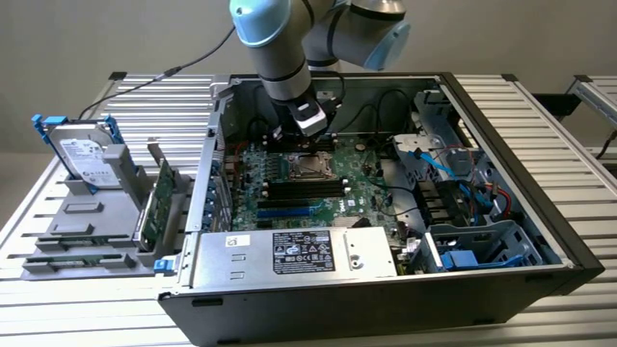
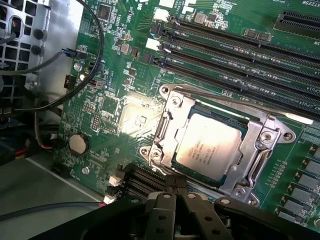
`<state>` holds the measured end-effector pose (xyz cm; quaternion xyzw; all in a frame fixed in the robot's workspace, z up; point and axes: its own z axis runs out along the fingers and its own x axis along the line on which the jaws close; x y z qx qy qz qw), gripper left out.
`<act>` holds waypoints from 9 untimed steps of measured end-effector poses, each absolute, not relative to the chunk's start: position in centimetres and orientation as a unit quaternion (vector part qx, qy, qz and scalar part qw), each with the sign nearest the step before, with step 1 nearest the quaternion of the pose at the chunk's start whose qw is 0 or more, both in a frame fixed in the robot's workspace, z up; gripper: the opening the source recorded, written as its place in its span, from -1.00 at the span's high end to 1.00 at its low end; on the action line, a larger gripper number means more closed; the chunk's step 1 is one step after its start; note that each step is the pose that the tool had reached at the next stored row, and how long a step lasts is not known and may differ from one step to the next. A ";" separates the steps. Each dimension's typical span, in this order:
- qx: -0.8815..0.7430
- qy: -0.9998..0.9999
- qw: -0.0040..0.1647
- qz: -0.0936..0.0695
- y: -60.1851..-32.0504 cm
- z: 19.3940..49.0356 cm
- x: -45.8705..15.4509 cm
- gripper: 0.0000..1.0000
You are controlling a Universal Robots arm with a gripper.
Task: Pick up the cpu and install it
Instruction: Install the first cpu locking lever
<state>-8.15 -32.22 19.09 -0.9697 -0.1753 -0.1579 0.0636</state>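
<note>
The pincer [image 2: 176,192] has its two dark fingers [image 2: 161,212] pressed together, tips meeting with no gap, and nothing is caught between them. Just beyond the closed tips lies the cpu [image 2: 210,147], a flat square chip with a dull silver top and faint printing, seated flat in the socket frame [image 2: 250,150] of the green motherboard [image 2: 115,100]. The chip is apart from the fingers, with the near edge of the metal frame and a strip of dark connector slots [image 2: 137,181] lying between them. Past the chip, on the far side from the pincer, run the long black memory slots [image 2: 235,60], parallel to one another. Off to one side of the pincer, a round coin battery [image 2: 78,144] sits on the board near black cables [image 2: 75,90] that loop along the grey case wall. In the exterior view the arm [image 1: 279,50] reaches down into the open computer case [image 1: 521,181], and the pincer [image 1: 299,144] hangs just above the socket area [image 1: 306,168] of the board. Well away from the pincer, outside the case toward the exterior view's left, a silver hard drive [image 1: 85,160] with a blue bracket stands in a grey holder [image 1: 82,217], with green cards [image 1: 159,195] upright beside it.
</note>
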 end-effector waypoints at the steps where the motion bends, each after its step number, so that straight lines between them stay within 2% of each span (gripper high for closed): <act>1: -0.970 -0.175 0.064 -0.158 -32.2 19.1 -8.1 0.79; 9: -0.970 -0.174 0.068 -0.154 -32.2 20.2 -8.1 0.79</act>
